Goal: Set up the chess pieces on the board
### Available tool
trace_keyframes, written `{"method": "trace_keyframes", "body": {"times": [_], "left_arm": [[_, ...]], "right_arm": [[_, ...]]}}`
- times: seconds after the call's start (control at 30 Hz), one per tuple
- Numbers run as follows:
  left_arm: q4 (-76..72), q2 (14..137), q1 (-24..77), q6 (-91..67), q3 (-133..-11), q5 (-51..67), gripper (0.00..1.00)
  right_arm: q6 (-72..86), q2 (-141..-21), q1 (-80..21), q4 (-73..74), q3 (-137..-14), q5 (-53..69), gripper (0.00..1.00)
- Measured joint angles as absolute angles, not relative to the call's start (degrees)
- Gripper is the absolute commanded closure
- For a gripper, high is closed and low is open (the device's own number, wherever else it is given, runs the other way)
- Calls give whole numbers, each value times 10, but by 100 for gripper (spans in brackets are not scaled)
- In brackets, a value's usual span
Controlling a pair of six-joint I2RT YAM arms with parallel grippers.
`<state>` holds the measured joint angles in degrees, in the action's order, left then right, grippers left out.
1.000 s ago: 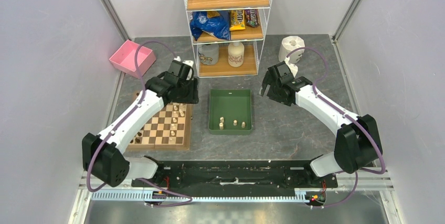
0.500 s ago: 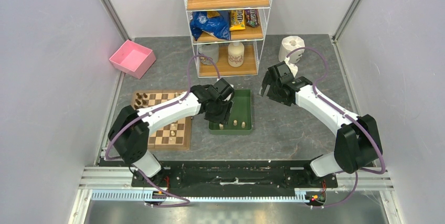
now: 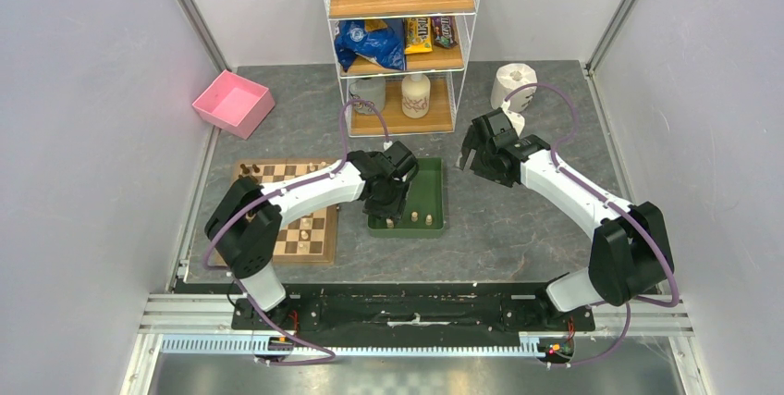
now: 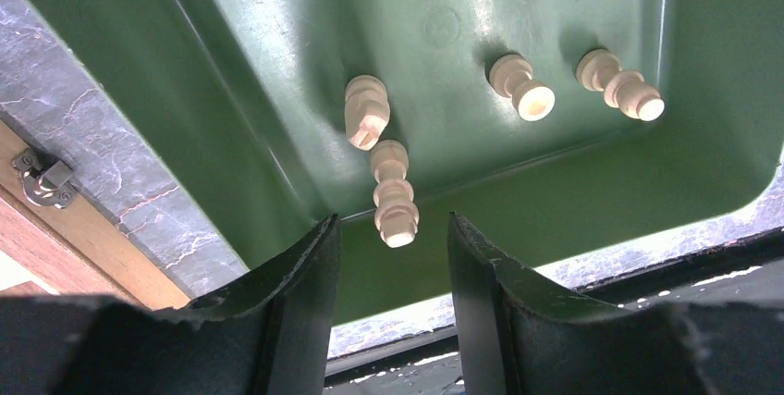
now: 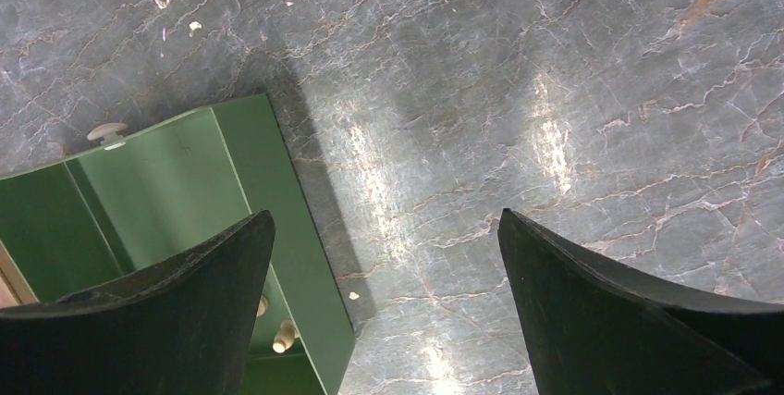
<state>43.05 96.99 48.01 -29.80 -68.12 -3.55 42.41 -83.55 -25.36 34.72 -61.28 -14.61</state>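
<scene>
1. Ahead of my left gripper (image 4: 392,228), fingers (image 4: 296,293) parted and empty, a pale chess piece (image 4: 393,193) sits in the green tray (image 4: 277,62), long axis 12-to-6, nearer end at 6.
2. Three more pieces (image 4: 520,86) sit toward 12 and 2.
3. My right gripper (image 5: 384,228) gapes over grey tabletop (image 5: 555,90).

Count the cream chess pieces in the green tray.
4 pieces, by the tray's near wall: two together before the left gripper, two to their right. The arm may hide more.
</scene>
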Motion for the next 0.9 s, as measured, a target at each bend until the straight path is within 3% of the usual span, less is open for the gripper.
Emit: {"method": "trace_keyframes", "body": {"times": [0.33,0.9], "left_arm": [[418,973,480,-304,-681,-39,66],[414,979,480,-304,-681,-38,67]], "right_arm": [[424,-835,-254,347,-613,-146,1],[424,-835,-254,347,-613,-146,1]]}}
